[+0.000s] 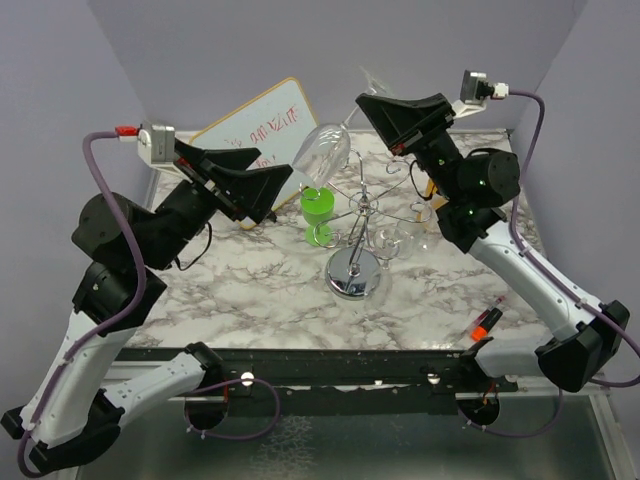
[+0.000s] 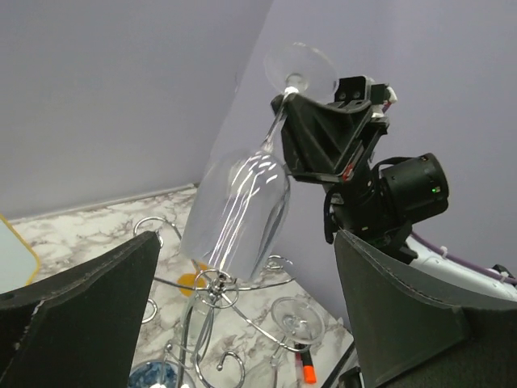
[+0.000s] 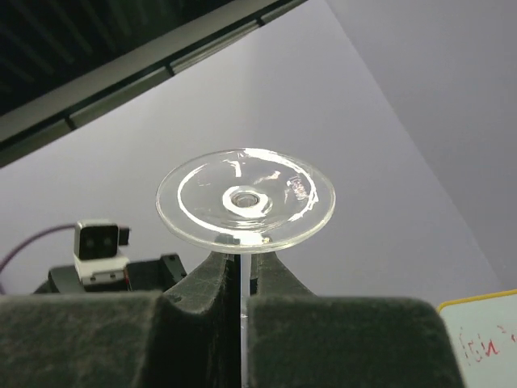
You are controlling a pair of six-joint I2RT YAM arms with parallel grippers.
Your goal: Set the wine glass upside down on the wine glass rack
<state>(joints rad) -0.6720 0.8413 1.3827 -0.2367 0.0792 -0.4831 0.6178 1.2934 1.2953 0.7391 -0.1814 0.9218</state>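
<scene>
The right gripper (image 3: pixel 242 275) clenched the glass (image 2: pixel 238 218) by its stem, tilted bowl-down over the rack (image 1: pixel 353 272); the left gripper (image 1: pixel 266 188) gaped empty. Hooking it onto an arm looked next.

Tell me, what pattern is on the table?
The table is white marble with grey-brown veins; the top external view shows it best.
</scene>
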